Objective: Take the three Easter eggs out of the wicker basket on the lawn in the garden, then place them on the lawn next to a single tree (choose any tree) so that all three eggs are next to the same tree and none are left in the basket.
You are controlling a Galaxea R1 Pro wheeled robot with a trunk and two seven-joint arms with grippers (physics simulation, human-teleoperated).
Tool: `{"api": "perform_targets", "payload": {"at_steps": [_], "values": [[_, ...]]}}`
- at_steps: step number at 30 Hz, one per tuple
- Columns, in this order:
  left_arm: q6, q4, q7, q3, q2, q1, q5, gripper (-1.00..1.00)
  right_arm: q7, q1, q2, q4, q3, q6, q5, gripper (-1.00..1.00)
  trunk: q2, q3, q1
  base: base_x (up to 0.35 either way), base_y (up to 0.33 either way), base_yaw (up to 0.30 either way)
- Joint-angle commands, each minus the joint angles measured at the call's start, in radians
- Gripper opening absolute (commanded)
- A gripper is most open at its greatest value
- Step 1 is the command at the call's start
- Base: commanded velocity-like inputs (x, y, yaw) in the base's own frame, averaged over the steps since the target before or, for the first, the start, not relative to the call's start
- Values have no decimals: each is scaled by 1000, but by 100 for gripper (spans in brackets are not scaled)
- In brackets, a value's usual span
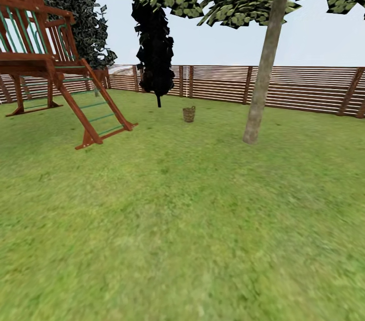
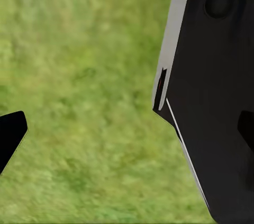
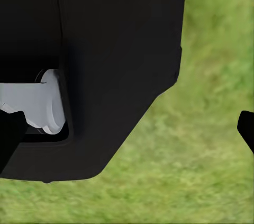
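Observation:
A small tan wicker basket [image 1: 189, 114] stands far off on the lawn [image 1: 182, 219], near the fence; the eggs are hidden at this distance. To its right rises a tree [image 1: 262, 78] with a bare grey-brown trunk and a light green canopy. In the left wrist view my left gripper [image 2: 127, 139] hangs open over grass, with one black fingertip [image 2: 11, 134] at the frame's edge. My right gripper [image 3: 129, 136] is also open, its fingertip [image 3: 246, 128] over grass, nothing held.
A wooden play tower with a ladder [image 1: 86, 108] stands at the left. A dark narrow cypress [image 1: 154, 37] grows behind the basket. A brown slat fence [image 1: 304, 88] closes the yard. Part of my own black body [image 2: 211, 107] [image 3: 106, 49] hangs close to both wrists.

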Motion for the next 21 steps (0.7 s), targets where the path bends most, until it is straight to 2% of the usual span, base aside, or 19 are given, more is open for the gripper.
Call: {"api": "perform_targets", "payload": {"at_steps": [1,21], "values": [[-3,0,1,-2,0,0,6,100,-1,0,0,0,-1,-3,0,100,-2,-1,1,311,100,0],[-3,0,1,-2,0,0,6,100,-1,0,0,0,-1,-3,0,100,-2,-1,1,311,100,0]]}}
